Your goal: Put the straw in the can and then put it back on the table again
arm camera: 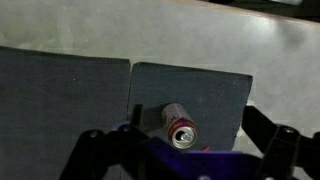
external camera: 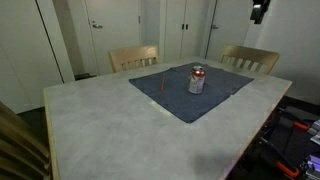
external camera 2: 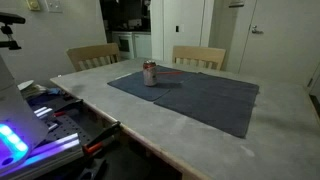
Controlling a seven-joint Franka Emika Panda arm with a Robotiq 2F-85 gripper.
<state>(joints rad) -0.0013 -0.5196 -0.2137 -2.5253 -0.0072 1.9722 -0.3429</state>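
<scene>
The silver-grey can with a red top (external camera: 197, 80) stands upright on the dark mat on the pale marbled table (external camera: 100, 120), and it shows in both exterior views (external camera 2: 150, 72). In the wrist view I look down on the can (arm camera: 180, 127) from high above. A short red-orange bit of the straw (arm camera: 205, 148) shows beside the can, the rest hidden by my gripper body. A faint reddish line beside the can (external camera 2: 172, 72) seems to be the straw lying on the mat. My gripper (arm camera: 185, 160) is open and empty, far above the can.
The dark blue-grey cloth mat (external camera 2: 200, 95) covers the table's middle. Two wooden chairs (external camera: 134, 58) (external camera: 250, 60) stand at the far edge. A dark shape hangs at the top right (external camera: 259, 12), likely my arm. Equipment with lights sits beside the table (external camera 2: 30, 125).
</scene>
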